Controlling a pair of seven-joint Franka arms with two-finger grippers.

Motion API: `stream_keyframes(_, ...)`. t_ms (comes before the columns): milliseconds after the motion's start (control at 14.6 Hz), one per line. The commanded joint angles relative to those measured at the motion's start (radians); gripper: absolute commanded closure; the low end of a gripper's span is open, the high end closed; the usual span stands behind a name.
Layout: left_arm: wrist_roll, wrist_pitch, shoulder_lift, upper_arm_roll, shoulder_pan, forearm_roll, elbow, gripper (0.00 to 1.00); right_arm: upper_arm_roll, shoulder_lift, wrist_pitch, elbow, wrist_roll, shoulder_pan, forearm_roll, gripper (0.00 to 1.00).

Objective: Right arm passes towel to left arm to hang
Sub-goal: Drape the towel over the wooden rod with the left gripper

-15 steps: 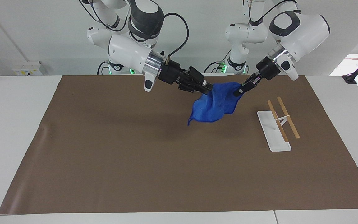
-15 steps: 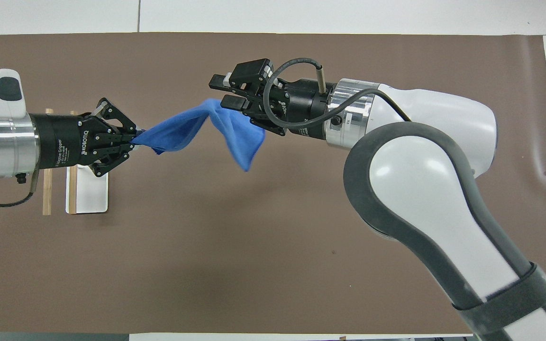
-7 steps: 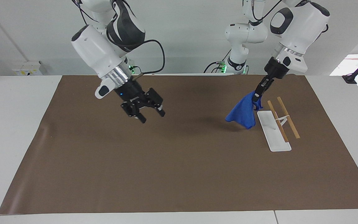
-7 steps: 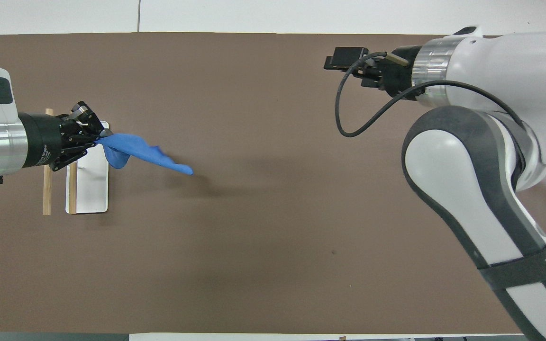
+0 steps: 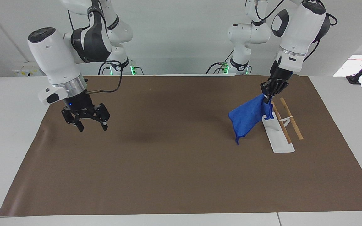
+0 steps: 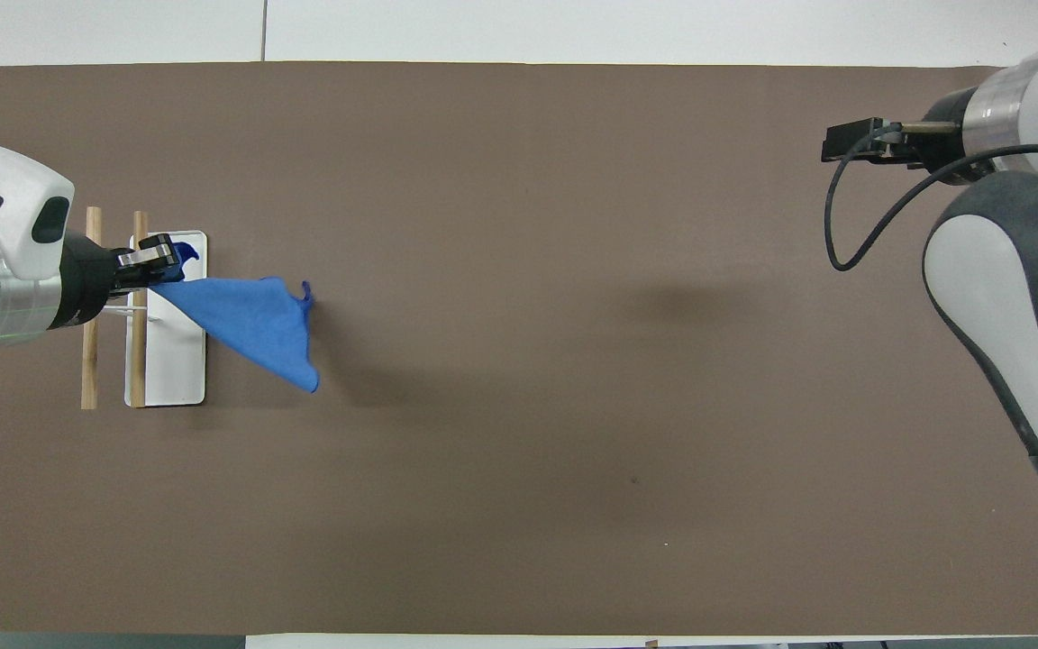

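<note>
Towel [image 5: 249, 116] hangs from the shut left gripper [image 5: 267, 98] over the rack [image 5: 278, 138]; right gripper [image 5: 90, 124] hangs wide apart, holding nothing

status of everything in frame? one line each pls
left gripper: jaws shut on the towel's top corner, over the rack's middle part
right gripper: jaws open, empty, hangs over the mat at the right arm's end
towel: held by one corner, hanging free, not yet on the rack
rack: white base flat on the mat, both wooden bars bare
mat: lying flat on the table
</note>
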Motion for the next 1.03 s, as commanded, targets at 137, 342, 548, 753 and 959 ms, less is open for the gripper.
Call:
stream_keyframes(137, 0.249, 0.028, -0.043, -0.003, 0.074, 0.095, -0.045, 1.00, -0.057, -0.147, -0.289, 0.000, 0.000, -0.004, -0.054, 0.00)
stream_keyframes(342, 0.360, 0.060, -0.034, -0.004, 0.126, 0.095, -0.045, 1.00, -0.076, -0.147, -0.507, 0.135, 0.031, -0.012, -0.051, 0.00)
stream_keyframes(548, 0.360, 0.065, -0.031, -0.004, 0.189, 0.095, -0.052, 1.00, -0.077, -0.150, -0.529, 0.110, 0.057, -0.044, -0.040, 0.00)
stream_keyframes(753, 0.348, 0.071, -0.031, -0.004, 0.256, 0.095, -0.059, 1.00, -0.077, -0.161, -0.529, 0.093, 0.057, -0.050, -0.038, 0.00)
stream_keyframes(959, 0.346, 0.085, -0.034, -0.004, 0.322, 0.095, -0.069, 1.00, -0.108, -0.167, -0.527, 0.085, 0.077, -0.017, -0.037, 0.00)
